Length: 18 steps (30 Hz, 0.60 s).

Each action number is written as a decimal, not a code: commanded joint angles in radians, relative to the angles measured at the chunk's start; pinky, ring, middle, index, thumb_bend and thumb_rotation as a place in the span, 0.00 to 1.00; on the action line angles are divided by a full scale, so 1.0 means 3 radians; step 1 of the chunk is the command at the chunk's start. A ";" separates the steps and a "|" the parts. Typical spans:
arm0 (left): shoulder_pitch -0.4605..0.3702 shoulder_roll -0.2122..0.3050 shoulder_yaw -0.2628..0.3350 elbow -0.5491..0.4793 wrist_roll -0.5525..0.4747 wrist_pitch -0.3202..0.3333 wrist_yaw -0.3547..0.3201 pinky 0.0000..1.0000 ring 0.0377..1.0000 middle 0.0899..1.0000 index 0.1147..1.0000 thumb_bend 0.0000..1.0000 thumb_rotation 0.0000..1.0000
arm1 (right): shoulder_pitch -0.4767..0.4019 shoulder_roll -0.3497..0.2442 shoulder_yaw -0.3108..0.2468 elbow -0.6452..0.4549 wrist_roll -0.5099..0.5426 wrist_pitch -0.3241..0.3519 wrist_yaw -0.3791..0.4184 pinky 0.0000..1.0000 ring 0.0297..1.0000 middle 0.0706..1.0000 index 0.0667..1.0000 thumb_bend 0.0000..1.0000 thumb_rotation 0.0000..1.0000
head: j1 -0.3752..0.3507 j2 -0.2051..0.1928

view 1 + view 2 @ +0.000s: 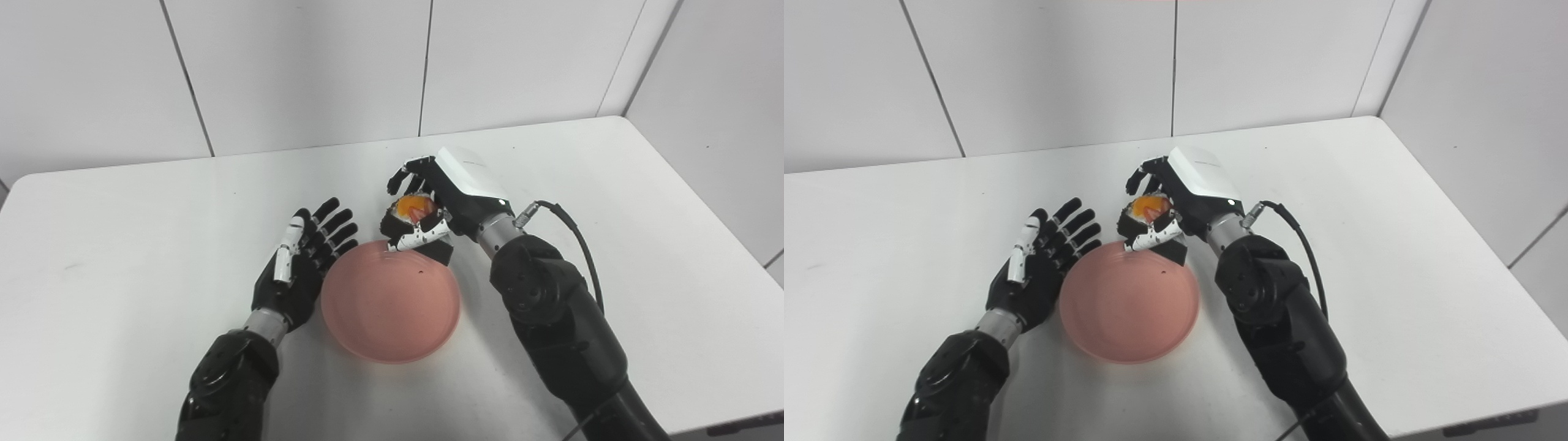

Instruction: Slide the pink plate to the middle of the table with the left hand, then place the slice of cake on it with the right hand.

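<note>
Pink plate (391,306) sits near the middle of the white worktop (122,245), nothing on it. Left hand (300,263) rests just beside the plate's left rim, palm up-ish, fingers (334,226) spread and released, holding nothing; whether the fingertips touch the rim I can't tell. Right hand (438,205) is at the plate's far rim, fingers (404,177) curled over and thumb across the near side of the cake slice (413,211), grasping it. Cake: dark base, orange-yellow top, visible between fingers and thumb. It hangs at the plate's far edge, not set down. Dark bottom corner of the slice overlaps the rim in both views; contact with the plate can't be judged. Cable (576,236) loops off the right wrist.
</note>
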 commanded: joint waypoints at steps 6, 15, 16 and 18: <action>0.0037 -0.0026 -0.0004 0.0100 0.0121 0.0226 0.0161 0.88 0.86 0.85 0.84 0.37 1.00 | -0.0021 0.0022 0.0127 0.0041 0.0085 -0.0183 -0.0167 0.33 0.37 0.39 0.51 0.52 0.00 | -0.0013 0.0041; 0.0008 -0.0035 0.0008 0.0096 0.0119 0.0258 0.0157 0.87 0.86 0.85 0.84 0.37 1.00 | 0.0096 0.0031 0.0239 0.0162 0.0128 -0.0223 -0.0202 0.35 0.39 0.39 0.50 0.52 0.00 | -0.0040 0.0104; 0.0005 -0.0036 0.0008 0.0097 0.0120 0.0261 0.0158 0.87 0.86 0.85 0.84 0.37 1.00 | 0.0104 0.0029 0.0246 0.0167 0.0134 -0.0218 -0.0194 0.34 0.38 0.39 0.50 0.52 0.00 | -0.0040 0.0104; 0.0000 -0.0037 0.0003 0.0093 0.0132 0.0261 0.0165 0.87 0.86 0.85 0.84 0.37 1.00 | 0.0128 0.0022 0.0267 0.0164 0.0141 -0.0231 -0.0187 0.31 0.36 0.38 0.50 0.52 0.00 | -0.0043 0.0114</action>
